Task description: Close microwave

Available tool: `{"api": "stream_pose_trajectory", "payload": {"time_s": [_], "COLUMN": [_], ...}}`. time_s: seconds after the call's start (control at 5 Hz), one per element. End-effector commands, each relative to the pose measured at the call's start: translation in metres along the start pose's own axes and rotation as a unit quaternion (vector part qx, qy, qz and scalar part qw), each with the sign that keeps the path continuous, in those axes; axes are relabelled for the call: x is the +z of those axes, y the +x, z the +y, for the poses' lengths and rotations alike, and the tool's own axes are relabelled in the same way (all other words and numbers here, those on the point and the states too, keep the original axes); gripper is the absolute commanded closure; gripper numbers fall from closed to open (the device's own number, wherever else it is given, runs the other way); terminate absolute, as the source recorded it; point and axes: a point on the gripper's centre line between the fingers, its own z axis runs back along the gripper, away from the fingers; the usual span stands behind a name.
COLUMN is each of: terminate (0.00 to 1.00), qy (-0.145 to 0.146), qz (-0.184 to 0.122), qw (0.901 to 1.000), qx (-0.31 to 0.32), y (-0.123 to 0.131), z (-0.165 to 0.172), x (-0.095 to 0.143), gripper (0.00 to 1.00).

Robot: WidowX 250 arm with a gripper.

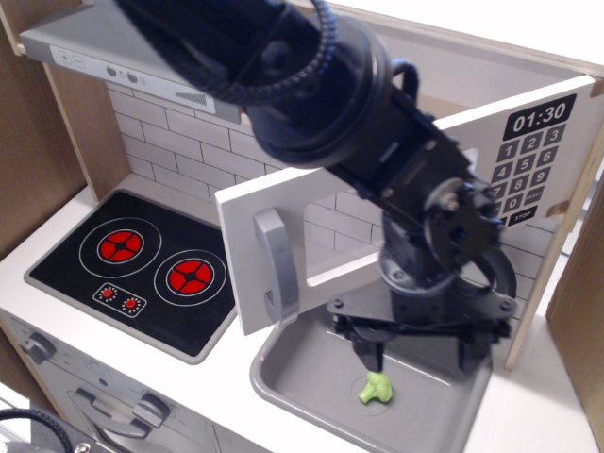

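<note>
While the door hangs swung out from its box, the scene reads as follows.

Microwave (528,142): a pale-wood box high at the right, its wide white door (330,245) standing open and reaching out to the left over the sink; the black keypad panel (531,156) shows 01:30 above white digits.

Door handle: a grey bar handle (276,264) runs upright near the door's free left edge, facing the camera.

Tool (420,354): black, pointing down into the sink, its two fingers spread apart with nothing between them (one finger (368,354) is clear, the other partly shaded).

Microwave relative to tool: the door's lower edge lies just above and to the left of the tool; the handle is to the tool's left, apart from it. The keypad is up and to the right, partly behind the arm (321,85). Whether the arm's body touches the door cannot be told.

Sink (283,363): a grey basin set in the table (226,382), directly under the tool.

Broccoli (377,388): a small green toy floret on the sink floor, just below the spread fingers and not touched.

Stove (132,274): black hob with two red burners, at the left, well apart from the tool.

Range hood (85,52): grey and slanted, top left.
</note>
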Motion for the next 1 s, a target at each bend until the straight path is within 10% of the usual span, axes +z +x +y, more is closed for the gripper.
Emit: {"api": "stream_pose_trajectory", "payload": {"time_s": [0.0,0.8], "terminate": [0.0,0.0], "qy": [0.007,-0.004], "qz": [-0.074,-0.153], "qw": [0.9972,0.9883], "qx": [0.01,-0.001], "y": [0.045,0.119], "z": [0.014,0.034], "x": [0.014,0.017], "gripper": [0.0,0.0]}}
